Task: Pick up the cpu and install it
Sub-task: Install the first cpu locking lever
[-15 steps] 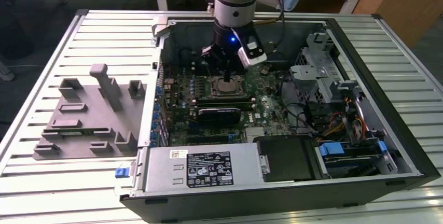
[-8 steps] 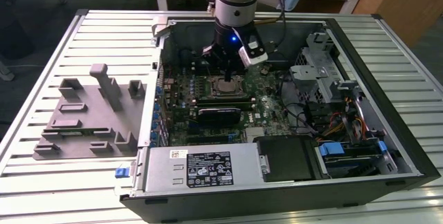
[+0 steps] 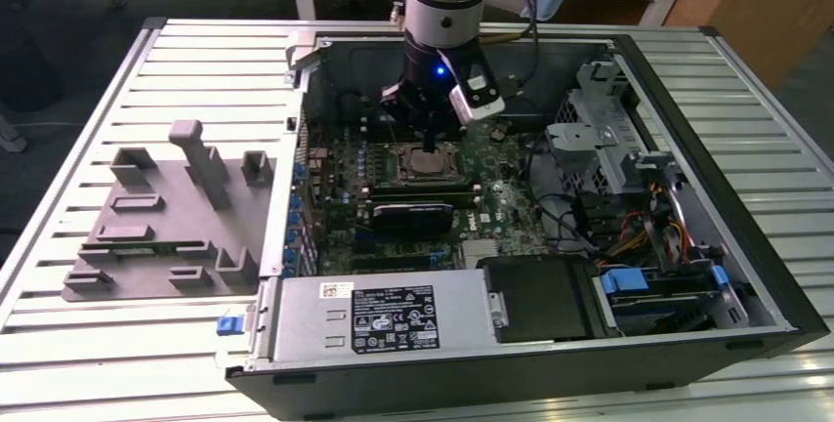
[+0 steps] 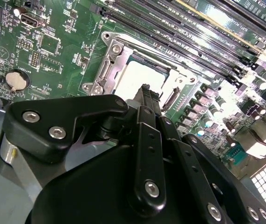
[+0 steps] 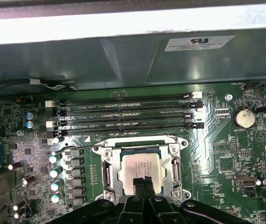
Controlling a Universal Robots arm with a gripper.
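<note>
My gripper has its fingers pressed together, tips at the edge of the cpu, which lies flat in the socket, mid-frame in the exterior view. I judge it light, stiff, slick-topped and delicate underneath, so the edges are the place to hold.

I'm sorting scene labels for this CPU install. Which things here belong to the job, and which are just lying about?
Belonging to the job:
shiny silver-grey square cpu, lying in the metal-framed motherboard socket;
black gripper, shut, over the cpu's edge.

Just lying about:
grey plastic fixture tray at the exterior view's left;
silver power supply box;
black memory slots;
round coin battery.
</note>
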